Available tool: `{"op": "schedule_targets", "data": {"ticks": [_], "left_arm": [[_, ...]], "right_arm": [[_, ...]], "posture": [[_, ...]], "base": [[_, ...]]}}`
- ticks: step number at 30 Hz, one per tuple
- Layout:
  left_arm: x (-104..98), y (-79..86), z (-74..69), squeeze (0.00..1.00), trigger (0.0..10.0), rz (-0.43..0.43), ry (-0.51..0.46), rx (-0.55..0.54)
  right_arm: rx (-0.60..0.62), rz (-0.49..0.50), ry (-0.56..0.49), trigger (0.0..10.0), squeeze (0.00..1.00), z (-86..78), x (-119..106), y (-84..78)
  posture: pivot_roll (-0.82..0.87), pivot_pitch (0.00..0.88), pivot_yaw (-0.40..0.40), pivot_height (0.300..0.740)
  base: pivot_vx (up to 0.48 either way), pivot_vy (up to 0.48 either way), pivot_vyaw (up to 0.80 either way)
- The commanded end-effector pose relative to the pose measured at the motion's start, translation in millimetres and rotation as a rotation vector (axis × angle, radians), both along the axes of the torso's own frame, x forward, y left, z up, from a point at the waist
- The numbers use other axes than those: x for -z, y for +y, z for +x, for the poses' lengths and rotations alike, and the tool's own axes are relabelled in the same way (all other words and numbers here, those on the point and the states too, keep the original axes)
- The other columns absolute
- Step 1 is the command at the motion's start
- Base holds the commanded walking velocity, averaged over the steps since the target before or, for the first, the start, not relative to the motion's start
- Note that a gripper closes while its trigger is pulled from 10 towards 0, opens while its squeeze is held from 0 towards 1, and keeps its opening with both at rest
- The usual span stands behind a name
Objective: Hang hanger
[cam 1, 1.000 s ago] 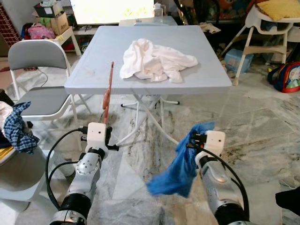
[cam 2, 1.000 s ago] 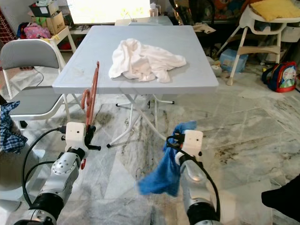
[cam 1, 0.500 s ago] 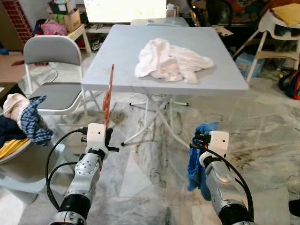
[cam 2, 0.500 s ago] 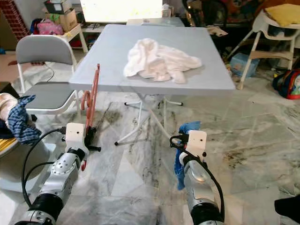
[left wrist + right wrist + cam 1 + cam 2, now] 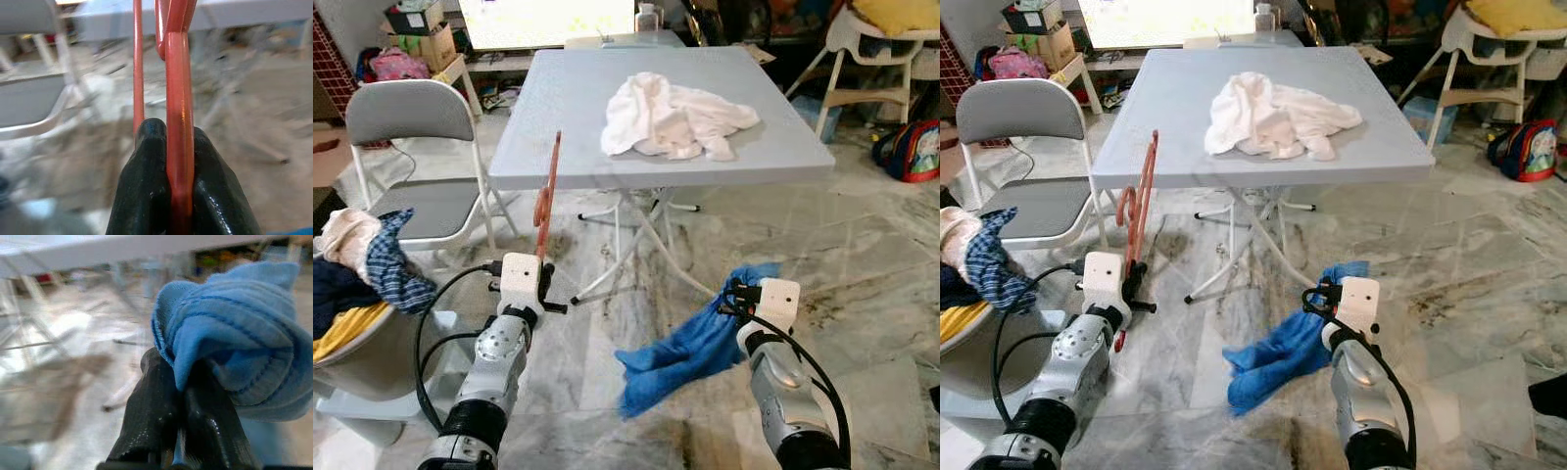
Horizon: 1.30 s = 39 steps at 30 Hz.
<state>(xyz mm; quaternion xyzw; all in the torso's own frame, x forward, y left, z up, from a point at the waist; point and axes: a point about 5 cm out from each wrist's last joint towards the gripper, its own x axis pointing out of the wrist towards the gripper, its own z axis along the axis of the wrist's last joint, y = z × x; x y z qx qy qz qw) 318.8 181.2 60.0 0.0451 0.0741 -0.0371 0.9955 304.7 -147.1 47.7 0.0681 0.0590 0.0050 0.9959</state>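
Your hanger stands nearly upright in the left claw, pinched between both fingers low on its red frame, its top rising in front of the near edge of the desk. The grip looks narrow: the fingers catch only one thin bar, so any swing of the arm could let the hanger twist or slip down through them.

The right claw is clamped on a blue cloth, which trails down and leftward towards the floor. That loose tail is your second worry. As you walk it could drag on the marble, catch under a foot, or swing into the desk's legs.

Nothing to hang the hanger on can be made out here. Ahead lie the desk with a white cloth heaped on it, a grey chair to the left, and a pile of clothes at the left edge. Steer wide of the desk's edge, or the hanger's top may knock it.
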Motion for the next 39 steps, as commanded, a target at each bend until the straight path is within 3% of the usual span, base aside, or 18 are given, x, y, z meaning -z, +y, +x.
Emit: {"op": "schedule_targets", "data": {"ticks": [1, 14, 22, 39], "left_arm": [[-6.9, -4.6, 2.5, 0.00, 10.0, -0.004, -0.040, 0.016], [-8.4, -6.8, -0.7, 0.00, 10.0, -0.034, -0.060, 0.024], [-26.3, -9.4, 1.6, 0.00, 10.0, -0.040, -0.139, 0.026], [-32.0, -13.0, -0.5, 0.00, 10.0, -0.049, -0.149, 0.029]], "right_arm": [[0.025, -0.017, -0.060, 10.0, 0.00, 4.7, -12.8, -10.9], [0.028, 0.004, -0.116, 10.0, 0.00, 5.5, -24.1, -12.3], [-0.007, -0.012, -0.213, 10.0, 0.00, 8.0, -46.4, -7.9], [-0.050, -0.017, -0.268, 10.0, 0.00, 9.8, -65.8, -2.2]], "posture": [[0.09, 0.048, 0.034, 0.740], [0.09, 0.057, 0.030, 0.740], [0.09, 0.071, 0.026, 0.740], [0.09, 0.087, 0.022, 0.740]], "base": [[0.000, 0.000, 0.00], [0.000, 0.000, 0.00], [0.286, 0.000, 0.00], [0.356, 0.000, 0.00]]}}
